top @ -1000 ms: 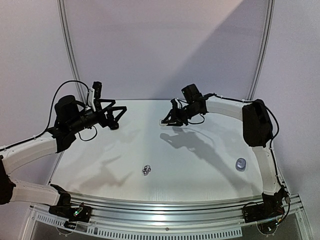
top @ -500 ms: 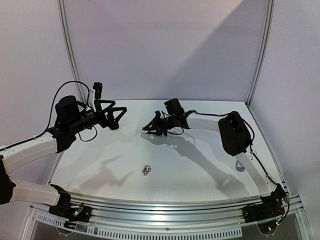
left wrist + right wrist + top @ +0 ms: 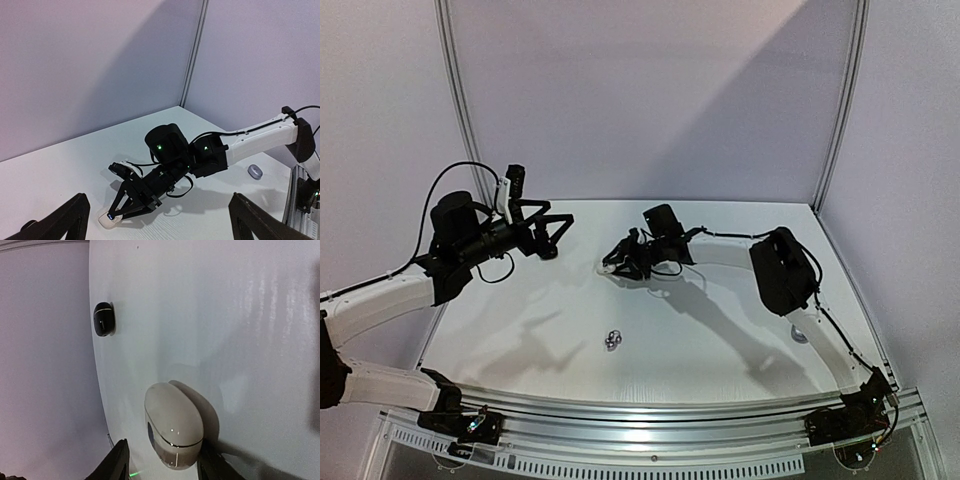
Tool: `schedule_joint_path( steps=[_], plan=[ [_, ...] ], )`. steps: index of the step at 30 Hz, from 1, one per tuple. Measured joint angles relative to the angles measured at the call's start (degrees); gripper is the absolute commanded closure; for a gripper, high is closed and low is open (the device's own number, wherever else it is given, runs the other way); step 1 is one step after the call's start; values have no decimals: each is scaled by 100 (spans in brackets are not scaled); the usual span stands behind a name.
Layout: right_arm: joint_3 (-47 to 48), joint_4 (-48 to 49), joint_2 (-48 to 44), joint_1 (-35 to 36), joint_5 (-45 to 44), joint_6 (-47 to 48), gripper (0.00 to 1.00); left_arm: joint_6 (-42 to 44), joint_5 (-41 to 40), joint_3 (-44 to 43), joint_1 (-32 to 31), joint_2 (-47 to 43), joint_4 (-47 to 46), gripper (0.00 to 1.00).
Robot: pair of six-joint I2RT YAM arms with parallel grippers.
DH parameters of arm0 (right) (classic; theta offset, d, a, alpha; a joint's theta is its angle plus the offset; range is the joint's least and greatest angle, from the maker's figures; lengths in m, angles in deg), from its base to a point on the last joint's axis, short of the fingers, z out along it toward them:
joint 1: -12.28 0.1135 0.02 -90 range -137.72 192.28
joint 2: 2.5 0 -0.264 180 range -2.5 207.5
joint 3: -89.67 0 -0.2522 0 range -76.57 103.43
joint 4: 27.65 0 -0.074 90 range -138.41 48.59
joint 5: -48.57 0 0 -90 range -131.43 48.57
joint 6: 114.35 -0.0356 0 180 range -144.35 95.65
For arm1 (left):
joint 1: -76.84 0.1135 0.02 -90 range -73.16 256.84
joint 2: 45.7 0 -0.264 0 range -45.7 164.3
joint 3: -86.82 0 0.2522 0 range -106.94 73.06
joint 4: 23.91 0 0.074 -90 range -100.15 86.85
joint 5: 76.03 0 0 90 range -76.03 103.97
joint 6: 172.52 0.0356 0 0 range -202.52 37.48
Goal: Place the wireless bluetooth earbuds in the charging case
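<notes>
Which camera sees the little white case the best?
The right wrist view: the white case sits big and close, its seam clear. The left wrist view shows just a small white bit under the right end effector; the top view, a tiny speck.

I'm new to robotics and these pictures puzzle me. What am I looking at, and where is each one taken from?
Two robot arms are bolted to a white table. One camera looks down from above; two more ride on the wrists. The left gripper hangs open and empty. The right gripper straddles a white case lying on the table, jaws open, not clamped. Also lying there: a black case, a grey case and a small cluster of earbuds.
</notes>
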Motion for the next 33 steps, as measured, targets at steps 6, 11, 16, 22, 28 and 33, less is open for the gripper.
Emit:
schedule_joint_path(
  steps=[6,11,16,22,28,33],
  plan=[
    [-142,-522,-295,-129,-363,374,46,7,0,7,0,0,-4,1],
    [-291,-1351,-820,-323,-778,1016,36,13,-2,33,0,0,-4,1],
    [-474,-2352,-1871,-481,-1351,1963,28,13,-7,52,0,-2,-31,1],
    [-1268,-3919,-3571,-608,-2793,2887,1,11,-24,116,0,-15,-52,1],
    [-3136,-5342,-4975,-835,-4601,2653,1,-15,-20,236,-2,-46,-155,1],
    [-5056,-5908,-5904,-1152,-5252,1770,1,-48,-20,304,0,-63,-267,1]
  ],
)
